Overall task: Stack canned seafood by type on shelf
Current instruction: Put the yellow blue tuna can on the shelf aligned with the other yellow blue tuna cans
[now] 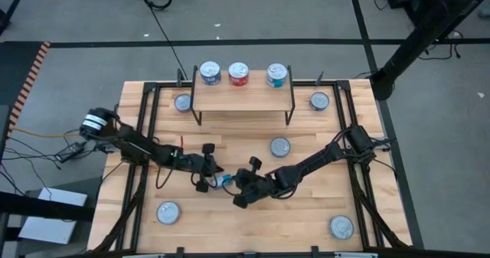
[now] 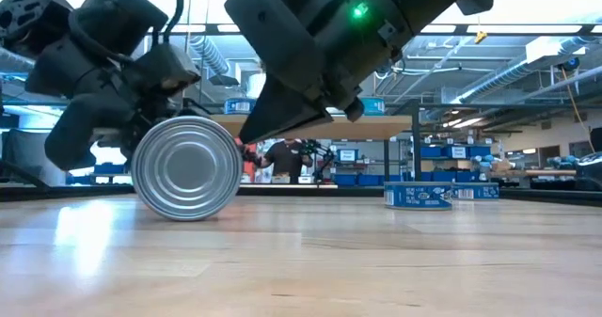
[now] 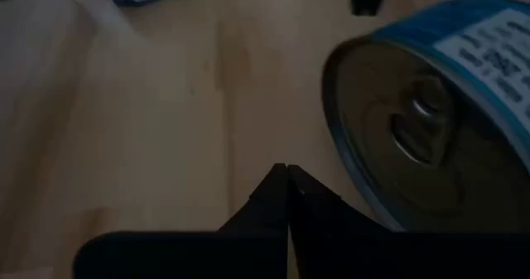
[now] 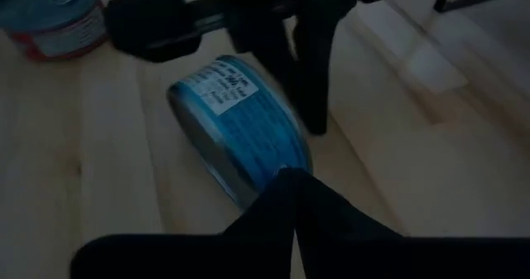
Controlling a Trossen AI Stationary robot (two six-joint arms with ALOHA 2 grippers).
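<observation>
A blue-labelled can (image 1: 222, 180) stands on its rim at mid-table, its ringed silver end (image 2: 186, 166) toward the near edge. My right gripper (image 4: 290, 173) is shut, its tips at the can's blue side. My left gripper (image 3: 287, 170) is shut too, close beside the can's pull-tab end (image 3: 422, 122). The shelf (image 1: 242, 96) stands at the far edge on thin black legs. On its plank top sit a blue (image 1: 210, 73), a red (image 1: 239, 73) and a teal can (image 1: 276, 75). My right gripper touches the can's blue side wall (image 4: 273, 151) with the tips of its shut fingers, slanting down from the table's right. The can stands on its rim on the table, not lifted. My left gripper's shut fingers (image 4: 313, 105) stand by the pull-tab end; whether they touch it I cannot tell.
Loose cans lie flat on the slatted tabletop: far left (image 1: 182, 102), far right (image 1: 319, 101), right of centre (image 1: 280, 147), near left (image 1: 168, 213) and near right (image 1: 341, 227). A red-labelled can (image 4: 50, 18) shows in the right wrist view. Black frame rails (image 1: 145, 135) run along both sides.
</observation>
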